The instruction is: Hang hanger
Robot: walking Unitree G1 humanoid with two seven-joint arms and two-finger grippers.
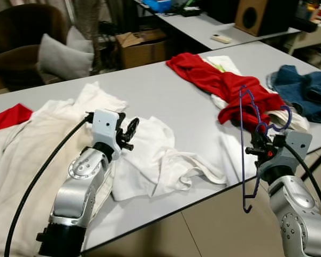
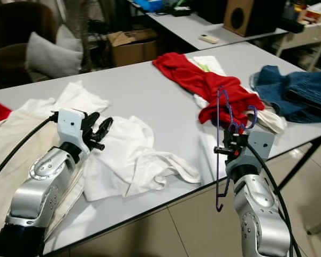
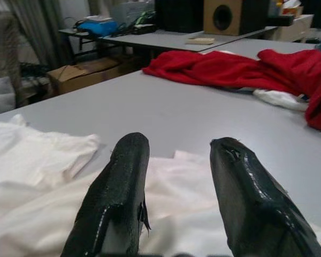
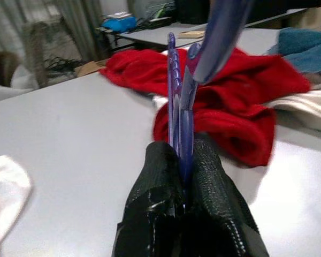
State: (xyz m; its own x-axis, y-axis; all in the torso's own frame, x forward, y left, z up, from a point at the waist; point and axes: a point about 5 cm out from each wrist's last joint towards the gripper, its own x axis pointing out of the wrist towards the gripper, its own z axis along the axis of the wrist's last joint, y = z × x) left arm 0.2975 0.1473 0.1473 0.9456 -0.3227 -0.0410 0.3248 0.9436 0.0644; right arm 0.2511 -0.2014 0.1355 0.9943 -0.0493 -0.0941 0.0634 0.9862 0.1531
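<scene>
No lettering, label, brand, number or sign can be read anywhere in these views, whether on the cardboard box, the wooden speaker, the clothes or the table.

The hanger looks like thin, smooth purple plastic with a slight sheen. The right gripper fingers are black and rough-grained; the left gripper fingers are glossier, scuffed rubber. The table top is a matt, smooth grey laminate. At its 2 o'clock lies soft red cloth, beside coarse blue denim; creased white cotton looks matt.
</scene>
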